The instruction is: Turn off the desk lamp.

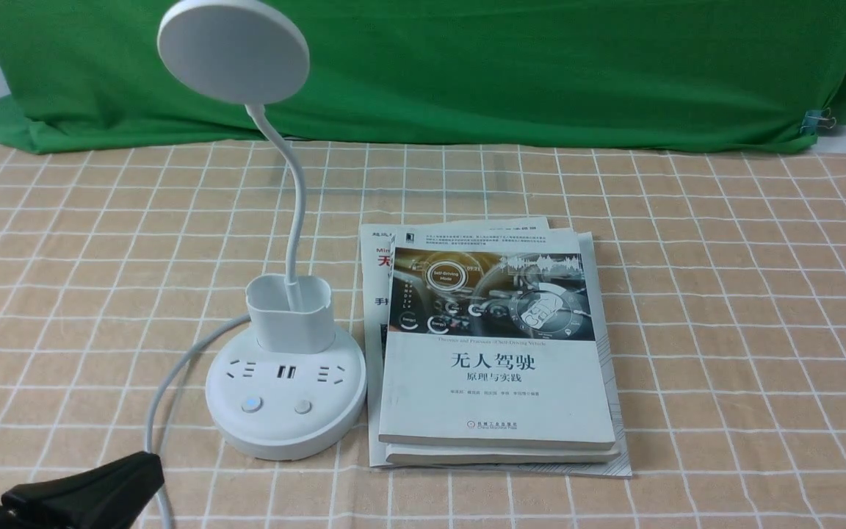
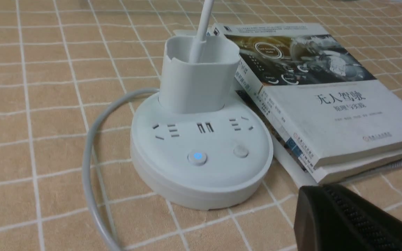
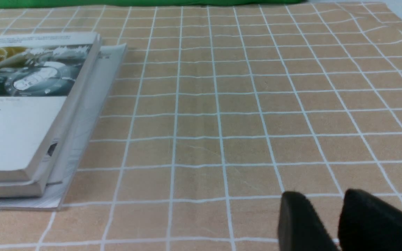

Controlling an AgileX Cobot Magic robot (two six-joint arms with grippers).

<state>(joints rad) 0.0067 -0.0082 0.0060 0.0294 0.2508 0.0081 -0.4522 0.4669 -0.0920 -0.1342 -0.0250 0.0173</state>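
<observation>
Though mostly out of frame, left fingers point(image 1: 85, 488) near desk lamp point(image 1: 287, 330).

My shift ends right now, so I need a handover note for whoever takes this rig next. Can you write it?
Left gripper: low, on the near side of the desk lamp, touching nothing; shut.
Right gripper: fingers slightly apart, empty, above the cloth right of the books.
Lamp stands just left of the books; its left button glows blue.
Done: no press visible. Left: draw the left gripper back from the lamp.
</observation>
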